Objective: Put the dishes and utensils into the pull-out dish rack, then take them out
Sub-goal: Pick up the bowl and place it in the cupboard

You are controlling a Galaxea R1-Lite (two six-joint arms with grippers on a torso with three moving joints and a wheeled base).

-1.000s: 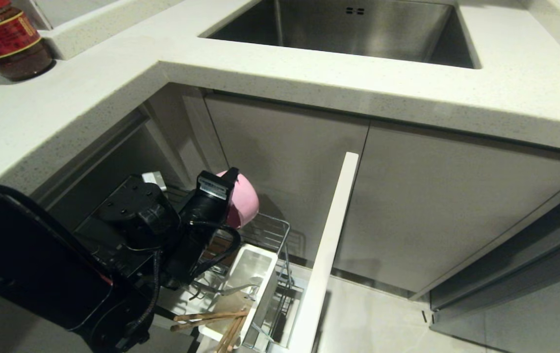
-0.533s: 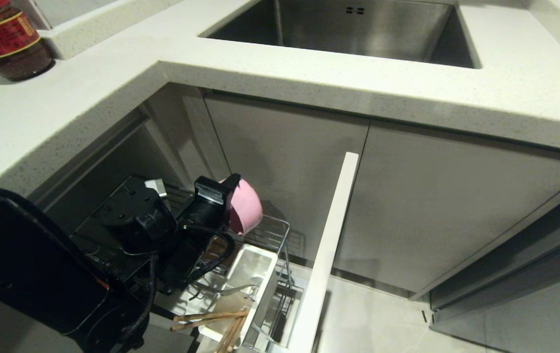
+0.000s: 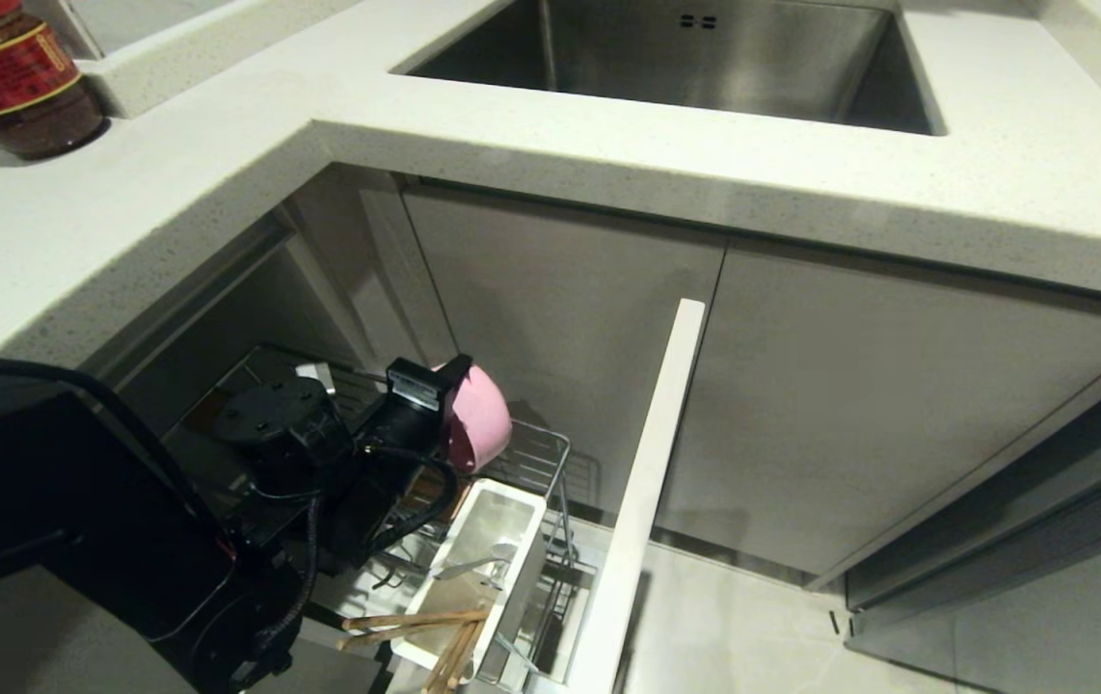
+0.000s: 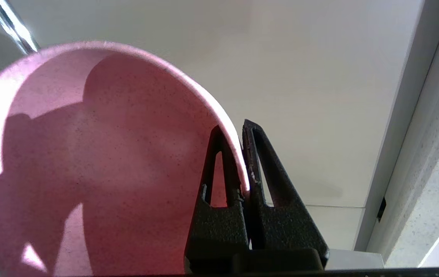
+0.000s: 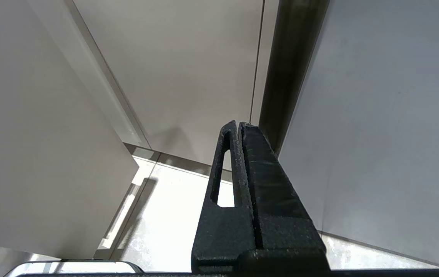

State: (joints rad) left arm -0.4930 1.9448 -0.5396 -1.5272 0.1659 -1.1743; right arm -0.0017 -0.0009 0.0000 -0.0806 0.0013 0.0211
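At the lower left of the head view, the left gripper has its black fingers clenched on the rim of the small matte pink round bowl, one finger inside, one outside. The bowl is tipped on edge above the pull-out chrome wire dish rack. Below it, in the rack's white rectangular plastic utensil holder, lie the thin light-brown wooden chopsticks and a silver metal fork. The right gripper shows only in its wrist view, fingers pressed together on nothing, before pale cabinet panels.
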